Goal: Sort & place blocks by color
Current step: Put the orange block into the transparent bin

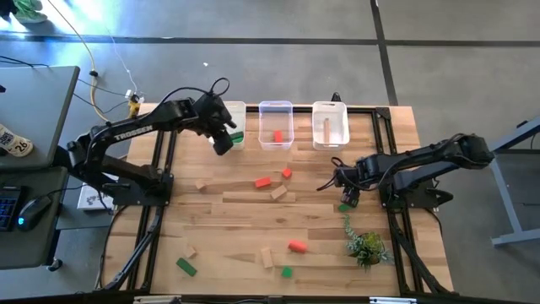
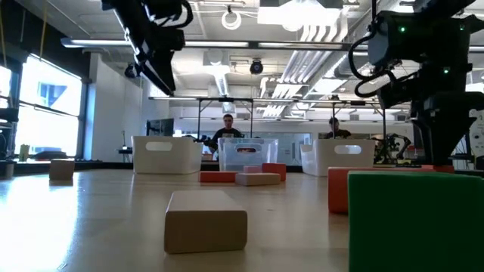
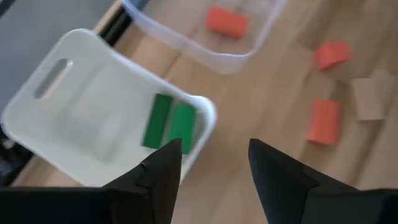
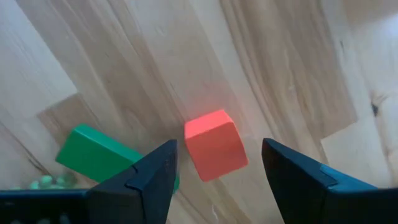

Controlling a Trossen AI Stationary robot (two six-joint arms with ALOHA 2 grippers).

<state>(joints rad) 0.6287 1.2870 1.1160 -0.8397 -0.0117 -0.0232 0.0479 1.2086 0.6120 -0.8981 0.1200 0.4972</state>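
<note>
My left gripper [image 1: 224, 142] [image 3: 211, 146] hangs open and empty above the near rim of the white left bin [image 1: 229, 111]. Two green blocks [image 3: 169, 121] lie side by side on that bin's floor. My right gripper [image 1: 348, 196] [image 4: 217, 146] points down, open, near the table's right side. Its fingers stand on either side of a red cube [image 4: 214, 144] that rests on the table, apart from it. A green block [image 4: 99, 158] [image 1: 344, 207] lies flat right beside that cube.
The clear middle bin [image 1: 276, 108] holds a red block [image 1: 278, 135]; the white right bin [image 1: 331, 108] holds a wood block [image 1: 326, 128]. Red, wood and green blocks lie scattered over the table's middle and near part. A small plant [image 1: 367, 247] stands near the right gripper.
</note>
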